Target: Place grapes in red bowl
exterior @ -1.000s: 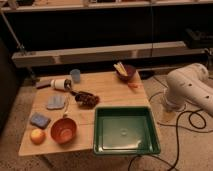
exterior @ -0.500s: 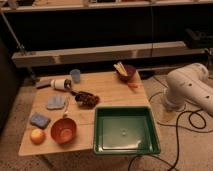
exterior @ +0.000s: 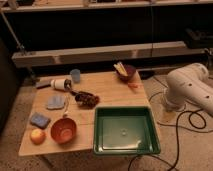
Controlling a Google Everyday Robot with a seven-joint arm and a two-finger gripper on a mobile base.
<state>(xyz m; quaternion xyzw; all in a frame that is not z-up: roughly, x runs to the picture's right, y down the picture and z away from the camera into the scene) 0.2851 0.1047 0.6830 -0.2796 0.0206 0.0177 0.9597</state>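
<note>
The grapes (exterior: 86, 98) are a dark reddish-brown lumpy bunch lying on the wooden table (exterior: 115, 92), left of centre. The red bowl (exterior: 63, 130) is a round orange-red bowl near the table's front left, a little below and left of the grapes. It looks empty. The robot's white arm (exterior: 189, 88) stands to the right of the table and runs off the right edge. My gripper is in view just right of the table; it is nowhere over the table.
A large green tray (exterior: 125, 131) fills the front right. A dark maroon bowl with yellow sticks (exterior: 125, 72) is at the back right. A white bottle (exterior: 59, 84), blue cup (exterior: 75, 75), blue cloth (exterior: 55, 102), blue sponge (exterior: 39, 120) and orange fruit (exterior: 37, 136) are on the left. Cables lie on the floor at right.
</note>
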